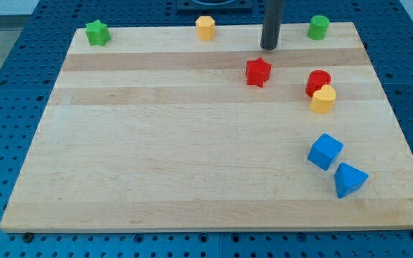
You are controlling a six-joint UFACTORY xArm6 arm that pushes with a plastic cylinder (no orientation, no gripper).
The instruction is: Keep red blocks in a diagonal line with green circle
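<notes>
Wooden board (192, 143); my tip (269, 47) just beyond red star (258, 72), touching nothing.

- We are counting eight blocks in all lying on the wooden surface (192, 143).
- We are seeing two red blocks: one red star (258, 72) and one red round block (317, 81).
- We are seeing two green blocks: one green star (97, 32) at the view's top left and one green circle (318, 27) at the view's top right.
- We are seeing two yellow blocks: one yellow block (205, 27) at the view's top edge and one yellow block (323, 99) touching the red round block.
- We are seeing two blue blocks: one blue cube (325, 151) and one blue triangle (349, 179).
- We are finding one rod, with my tip (269, 47) as its single lower end.
</notes>
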